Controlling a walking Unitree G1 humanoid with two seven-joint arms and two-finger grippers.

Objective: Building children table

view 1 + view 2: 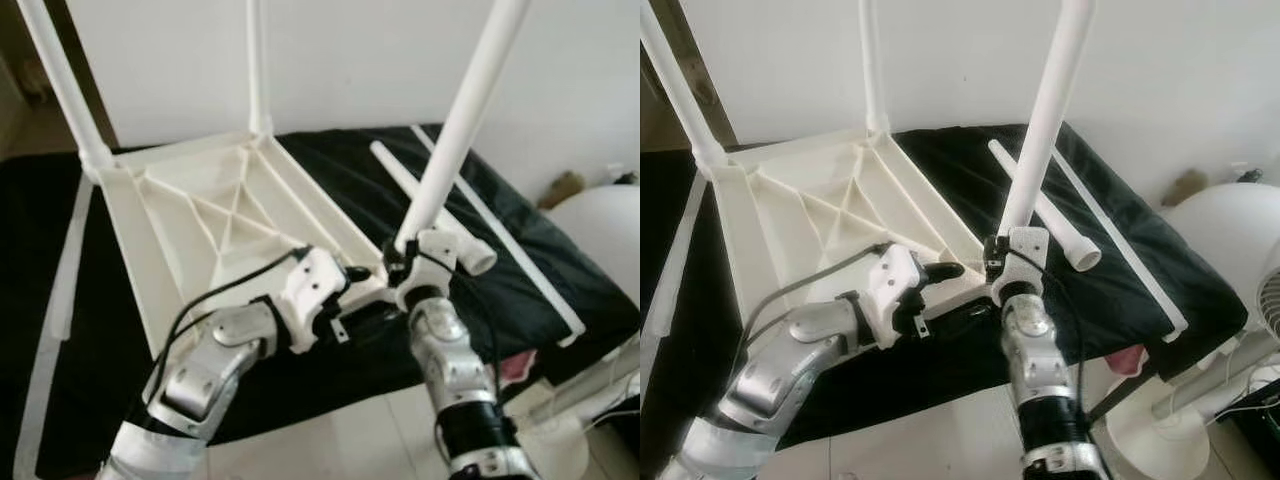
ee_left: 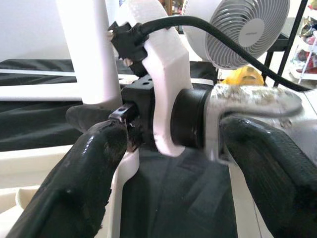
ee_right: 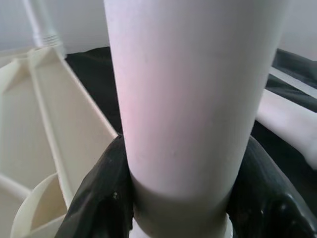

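- An upturned white tabletop point(image 1: 215, 215) is seen lying underside-up on a black cloth point(image 1: 520, 290), its ribbed frame exposed.
- Two legs are already standing at the far corners: one at 10 o'clock point(image 1: 60, 85), one at 12 o'clock point(image 1: 258, 60).
- A third leg point(image 1: 462, 120) is held at the near corner socket, tilted toward 1 o'clock, by the right gripper point(image 3: 173, 198); its black fingers point(image 3: 99, 198) are closed around the leg's base.
- The left gripper point(image 2: 168, 163) is placed just beside the right wrist, fingers point(image 2: 79, 183) spread apart, nothing grasped.
- A loose leg point(image 1: 430, 205) and a thin white strip point(image 1: 510, 245) are lying on the cloth toward 2 o'clock, apart from the tabletop.
- Open cloth is left between the tabletop's right edge and the loose leg.
- A white wall point(image 1: 350, 50) is seen behind, pale floor tiles point(image 1: 340, 440) in front, and a white fan point(image 2: 245, 29) nearby.
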